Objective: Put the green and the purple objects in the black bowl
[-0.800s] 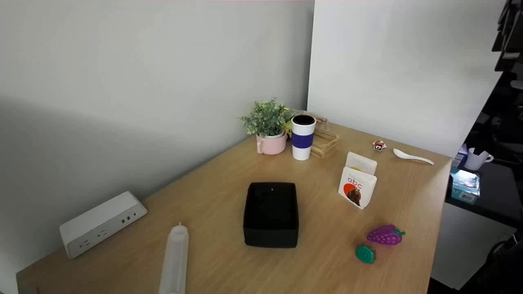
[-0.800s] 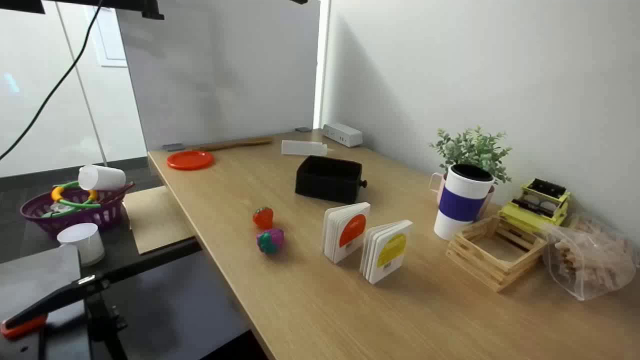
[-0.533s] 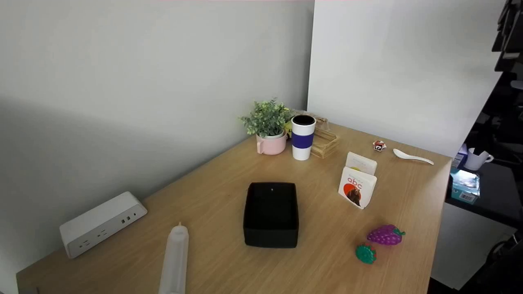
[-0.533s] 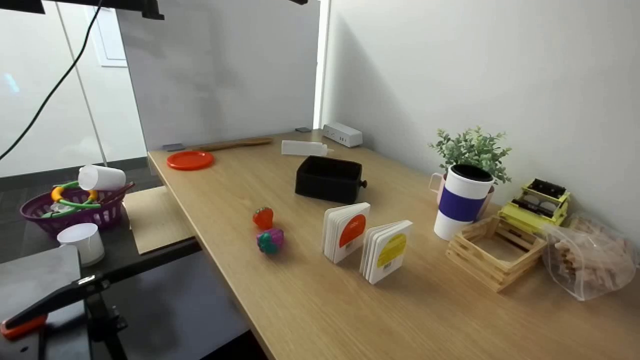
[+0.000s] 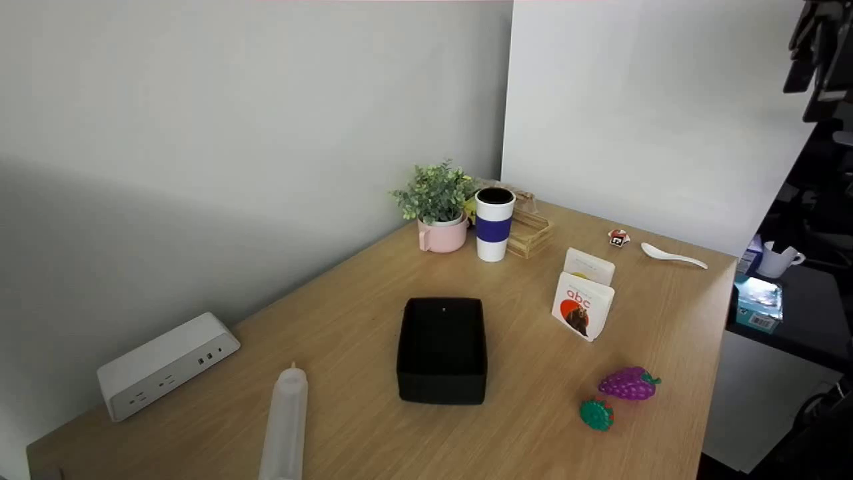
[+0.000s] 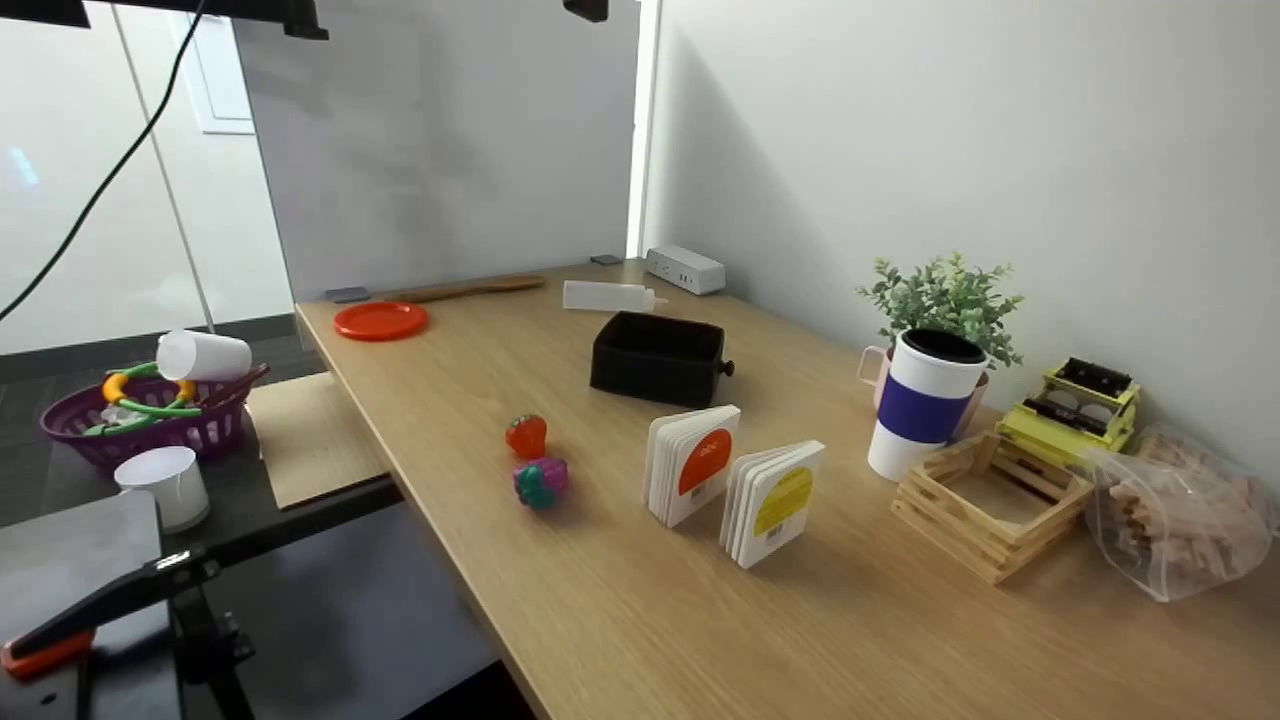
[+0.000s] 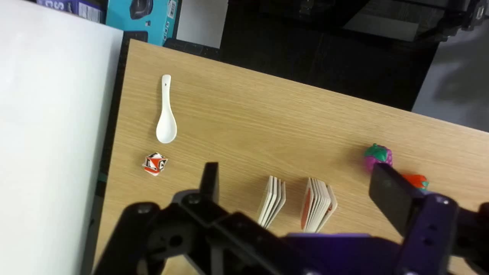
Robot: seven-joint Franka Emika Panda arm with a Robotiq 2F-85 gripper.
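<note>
Purple leads off here: the grape-like lump [image 5: 625,385] lies on the surface [image 5: 360,360] just beside the green-and-red lump [image 5: 595,415] — touching or not, hard to tell! Both sit apart from the black bowl [image 5: 442,353] — and above the surface hangs the end effector [image 7: 296,187], jaws spread wide.

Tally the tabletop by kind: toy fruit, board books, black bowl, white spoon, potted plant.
Toy fruit (purple grapes, green-topped red strawberry): 2
Board books (red-marked book, yellow-marked book): 2
Black bowl: 1
White spoon: 1
Potted plant: 1
Total: 7
</note>
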